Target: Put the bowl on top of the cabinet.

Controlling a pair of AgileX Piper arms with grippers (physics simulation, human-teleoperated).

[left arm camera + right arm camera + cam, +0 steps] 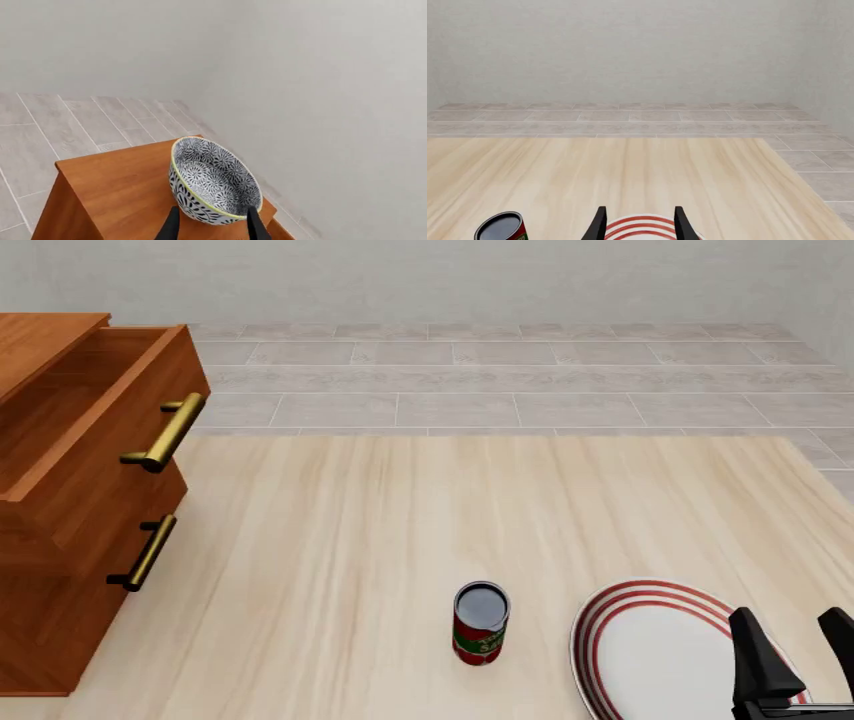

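Note:
The bowl [215, 181], blue-grey patterned with a pale yellowish rim, rests on the reddish-brown top of the cabinet [113, 180] near its far corner. My left gripper [213, 208] is open. Its fingers stand spread on either side of the bowl's near wall, and one fingertip overlaps the rim. In the front view the cabinet [67, 490] fills the left edge, while the bowl and the left gripper are out of that frame. My right gripper [794, 638] is open and empty, low at the near right.
A white plate with red rings [654, 650] lies under the right gripper. A red can [481, 623] stands upright left of the plate. The cabinet's upper drawer, with a brass handle [167, 432], sticks out over the table. Beyond the table [507, 500] is tiled floor and a wall.

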